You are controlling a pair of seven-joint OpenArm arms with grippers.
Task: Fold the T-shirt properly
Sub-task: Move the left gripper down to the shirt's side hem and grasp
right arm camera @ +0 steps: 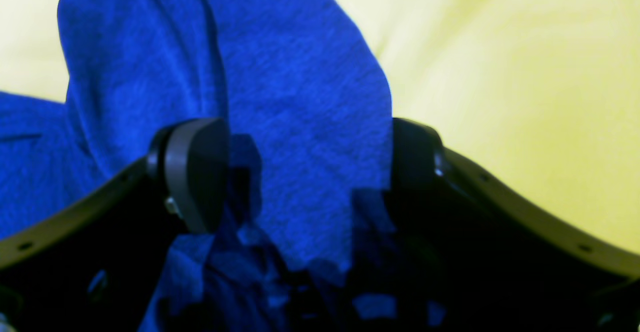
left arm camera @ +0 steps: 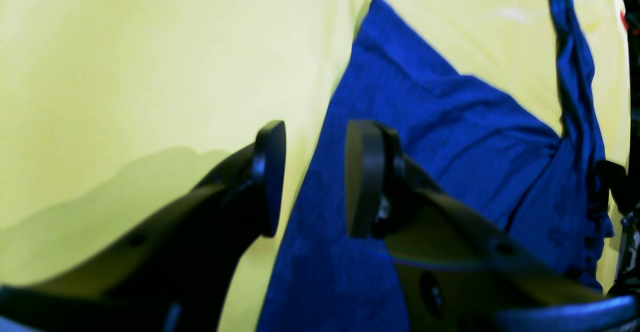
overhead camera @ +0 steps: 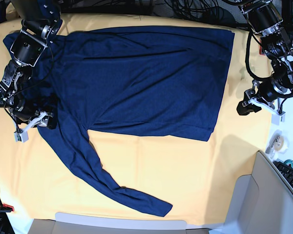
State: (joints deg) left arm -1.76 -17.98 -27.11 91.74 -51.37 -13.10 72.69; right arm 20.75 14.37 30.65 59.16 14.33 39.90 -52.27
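**A:** Navy knit all over the yellow-orange table cloth [overhead camera: 151, 165] — so is this fold basically not started? Nearest the camera I see one long sleeve [overhead camera: 107, 183] trailing diagonally toward the front edge, cuff near the middle.

**B:** Pretty much. The T-shirt [overhead camera: 146, 78] is spread out mostly flat, body lying across the far half of the table, hem edge toward the side where the left gripper [overhead camera: 247, 105] sits. No fold line in the body that I can make out, just soft wrinkles. The other sleeve I can't really trace; it seems bunched up at the shoulder end by the other arm.

**A:** And the grippers?

**B:** The right gripper [right arm camera: 307, 172] has its jaws spread wide with a hump of blue cloth sitting between them, right at the shoulder/sleeve area. It isn't pinching yet, I'd say. In its wrist view the left gripper's jaws are parted and empty, hovering over the cloth edge with nothing between the pads — it's off the shirt, just beside the hem side.

**A:** So what's left?

**B:** My guess: everything. Sleeves in, sides over, then halving the body. The loose front sleeve looks like the fiddly part.
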